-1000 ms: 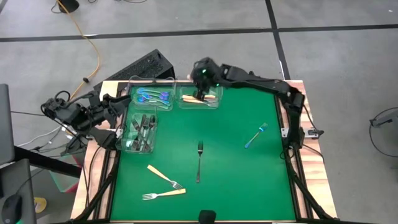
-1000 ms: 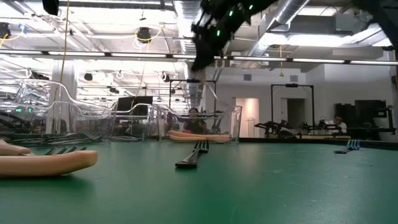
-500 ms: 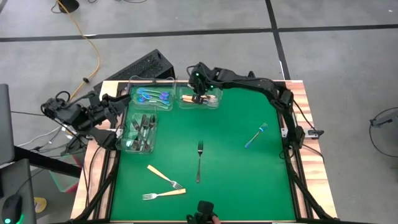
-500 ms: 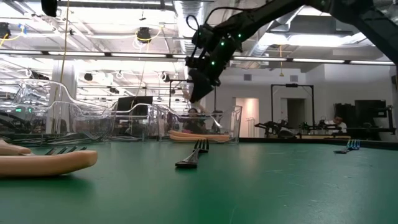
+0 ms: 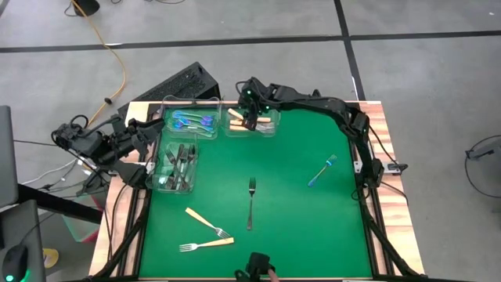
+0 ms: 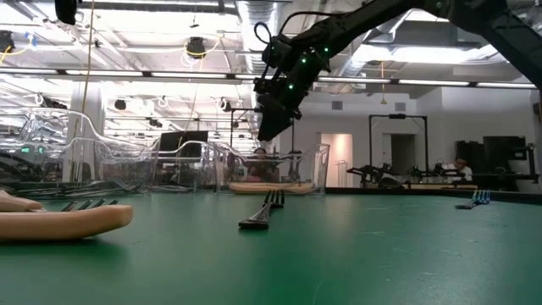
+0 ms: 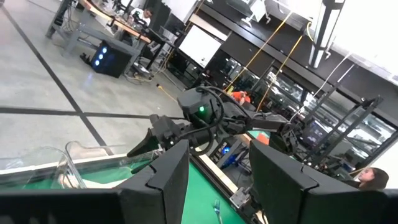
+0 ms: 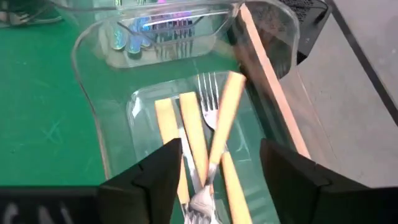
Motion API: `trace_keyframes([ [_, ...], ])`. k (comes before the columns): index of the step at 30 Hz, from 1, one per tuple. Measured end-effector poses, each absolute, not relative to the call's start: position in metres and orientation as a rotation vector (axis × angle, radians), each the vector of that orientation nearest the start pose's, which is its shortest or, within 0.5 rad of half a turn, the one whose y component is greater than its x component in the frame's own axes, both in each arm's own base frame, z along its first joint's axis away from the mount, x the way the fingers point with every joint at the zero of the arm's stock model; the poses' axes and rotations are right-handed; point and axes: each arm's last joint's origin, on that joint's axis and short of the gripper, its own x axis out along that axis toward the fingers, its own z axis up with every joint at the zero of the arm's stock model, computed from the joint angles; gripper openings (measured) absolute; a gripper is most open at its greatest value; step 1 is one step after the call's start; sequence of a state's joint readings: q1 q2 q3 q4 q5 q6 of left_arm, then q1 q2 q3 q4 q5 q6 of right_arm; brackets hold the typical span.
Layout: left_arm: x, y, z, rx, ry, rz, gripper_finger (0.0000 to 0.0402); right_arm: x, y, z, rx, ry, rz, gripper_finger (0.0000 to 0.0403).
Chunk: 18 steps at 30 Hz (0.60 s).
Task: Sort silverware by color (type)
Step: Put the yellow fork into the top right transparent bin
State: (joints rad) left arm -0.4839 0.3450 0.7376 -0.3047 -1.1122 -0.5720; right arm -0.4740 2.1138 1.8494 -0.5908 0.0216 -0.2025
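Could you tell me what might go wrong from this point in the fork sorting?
The right hand stands open just above the tan-handled forks in their clear bin; one fork lies tilted across the others and might catch as the hand lifts. The two tan-handled forks on the mat cross, so grasping one may drag the other.

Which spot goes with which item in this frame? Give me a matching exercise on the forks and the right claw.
Items:
1. dark fork
2. blue fork
3. two tan-handled forks
4. right claw

Places:
A. loose on the mat, towards the right edge
B. over the clear bin that holds tan-handled forks
C. loose near the mat's middle
D. loose on the mat, near the front edge, left of middle

Pairs: 1-C, 2-A, 3-D, 4-B
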Motion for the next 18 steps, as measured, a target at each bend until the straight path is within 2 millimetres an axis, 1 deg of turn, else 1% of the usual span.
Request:
trace_keyframes([
  [2, 0.061, -0.003, 0.349, -0.613, -0.238, 0.595, 0.0153, 0.42, -0.216, 0.258, 0.006, 0.879, -0.377, 0.0241],
  [4, 0.061, -0.003, 0.349, -0.61, -0.236, 0.596, 0.0153, 0.422, -0.215, 0.277, -0.008, 0.842, -0.38, 0.0244],
  [8, 0.061, -0.003, 0.347, -0.599, -0.226, 0.599, 0.0153, 0.421, -0.211, 0.325, -0.032, 0.774, -0.384, 0.0242],
  [12, 0.061, -0.003, 0.347, -0.598, -0.224, 0.598, 0.0153, 0.415, -0.201, 0.378, -0.085, 0.689, -0.376, 0.024],
  [14, 0.061, -0.003, 0.347, -0.596, -0.224, 0.598, 0.0153, 0.407, -0.193, 0.403, -0.109, 0.633, -0.375, 0.024],
  [18, 0.061, -0.003, 0.347, -0.589, -0.219, 0.597, 0.0153, 0.366, -0.171, 0.451, -0.133, 0.49, -0.396, 0.024],
])
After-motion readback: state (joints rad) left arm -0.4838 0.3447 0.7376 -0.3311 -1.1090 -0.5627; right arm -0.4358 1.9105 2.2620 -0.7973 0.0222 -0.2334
